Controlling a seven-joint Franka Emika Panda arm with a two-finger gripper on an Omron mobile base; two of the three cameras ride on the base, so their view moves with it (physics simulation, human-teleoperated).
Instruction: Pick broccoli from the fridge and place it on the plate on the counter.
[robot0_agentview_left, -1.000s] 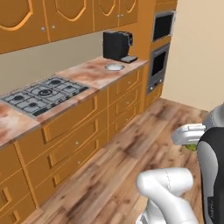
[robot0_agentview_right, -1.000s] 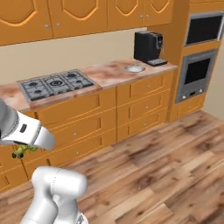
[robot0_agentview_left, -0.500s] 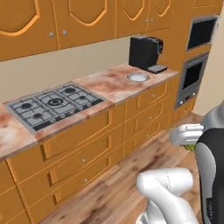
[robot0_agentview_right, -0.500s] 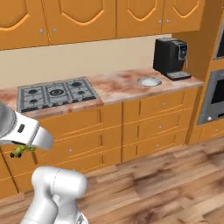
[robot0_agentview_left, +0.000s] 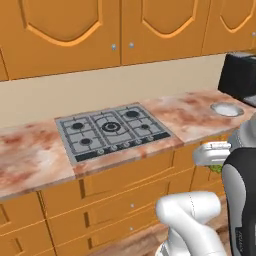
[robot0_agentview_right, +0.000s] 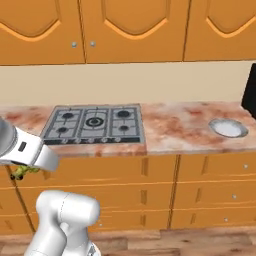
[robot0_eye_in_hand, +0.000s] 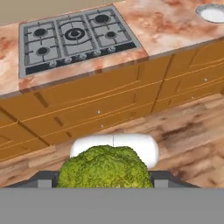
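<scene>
The broccoli (robot0_eye_in_hand: 103, 166), a bumpy green head, sits between the fingers of my gripper (robot0_eye_in_hand: 103, 178), which is shut on it. It hangs low in front of the orange cabinets, above the wooden floor. A bit of it peeks out under my hand in the left base view (robot0_agentview_left: 216, 169) and in the right base view (robot0_agentview_right: 22, 171). The pale round plate (robot0_agentview_left: 227, 109) (robot0_agentview_right: 228, 128) (robot0_eye_in_hand: 213, 13) lies on the mottled pink counter (robot0_agentview_left: 187, 117) (robot0_agentview_right: 172, 125) (robot0_eye_in_hand: 168, 30), well to the right of the gripper. The fridge is out of view.
A grey gas hob (robot0_agentview_left: 112, 131) (robot0_agentview_right: 92, 123) (robot0_eye_in_hand: 74, 35) is set into the counter to the left of the plate. A black coffee machine (robot0_agentview_left: 240, 75) (robot0_agentview_right: 250, 92) stands beyond the plate. Drawer fronts (robot0_eye_in_hand: 109, 107) face the gripper, and wall cabinets (robot0_agentview_right: 130, 30) hang above.
The whole picture has shifted: the base has moved, so the counter is now closer and seen head-on, and the wall ovens have left the views. The broccoli stays in the gripper.
</scene>
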